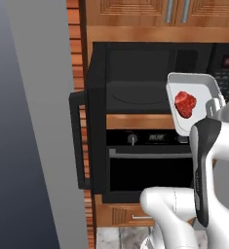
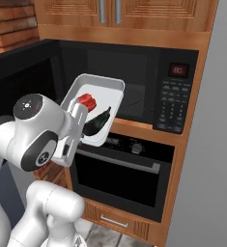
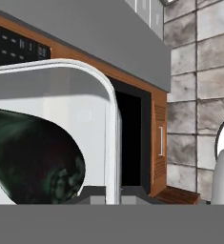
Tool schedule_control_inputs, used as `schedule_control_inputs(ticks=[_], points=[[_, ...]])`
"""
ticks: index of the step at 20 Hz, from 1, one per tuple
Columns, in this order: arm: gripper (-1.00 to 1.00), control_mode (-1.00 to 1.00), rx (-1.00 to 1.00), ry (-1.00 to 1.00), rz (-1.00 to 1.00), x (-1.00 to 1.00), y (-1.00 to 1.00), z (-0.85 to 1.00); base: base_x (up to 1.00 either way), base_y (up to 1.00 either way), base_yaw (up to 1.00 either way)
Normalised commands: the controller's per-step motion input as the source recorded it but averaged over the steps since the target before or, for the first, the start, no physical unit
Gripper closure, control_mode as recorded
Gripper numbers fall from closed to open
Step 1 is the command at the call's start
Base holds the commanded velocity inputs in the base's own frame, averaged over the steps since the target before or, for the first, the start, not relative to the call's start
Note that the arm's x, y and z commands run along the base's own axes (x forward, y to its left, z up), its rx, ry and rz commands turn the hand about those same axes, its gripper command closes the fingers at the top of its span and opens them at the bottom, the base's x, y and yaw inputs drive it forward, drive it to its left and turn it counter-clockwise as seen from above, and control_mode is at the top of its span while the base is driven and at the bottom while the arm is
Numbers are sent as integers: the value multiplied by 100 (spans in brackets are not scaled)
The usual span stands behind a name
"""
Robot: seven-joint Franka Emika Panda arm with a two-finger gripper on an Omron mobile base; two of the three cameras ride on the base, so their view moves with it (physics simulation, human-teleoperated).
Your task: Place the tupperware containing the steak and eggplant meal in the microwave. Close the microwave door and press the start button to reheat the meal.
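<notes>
The tupperware [image 1: 196, 86] [image 2: 105, 95] hangs tilted, its open side facing the cameras, in front of the microwave [image 1: 145, 73] [image 2: 134, 82]. My gripper [image 1: 212, 108] [image 2: 79, 115] [image 3: 106, 192] is shut on its near rim. Inside lie the red steak [image 1: 185, 103] [image 2: 87, 101] and a dark eggplant [image 2: 96, 121] [image 3: 32, 157]. The microwave door [image 1: 89, 138] [image 2: 18, 72] stands swung open to the left, its handle [image 1: 77, 141] pointing outward. The keypad [image 2: 175, 103] with a red display [image 2: 178, 70] sits on the microwave's right side.
A black oven [image 1: 150, 168] [image 2: 117, 169] with knobs and a silver bar handle sits right below the microwave. Wooden cabinets [image 2: 124, 14] hang above. A tall grey panel [image 1: 43, 126] stands left of the open door, another [image 2: 206, 154] right of the keypad.
</notes>
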Motion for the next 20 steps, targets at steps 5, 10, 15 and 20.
schedule_control_inputs(ticks=[5,10,15,20], points=[[100,-100,0,0,0,17,1,0,12,6,0],[100,-100,0,0,0,16,0,0,0,0,0],[100,-100,0,3,0,42,0,0,0,0,0],[100,-100,0,7,0,65,0,-18,0,0,0]])
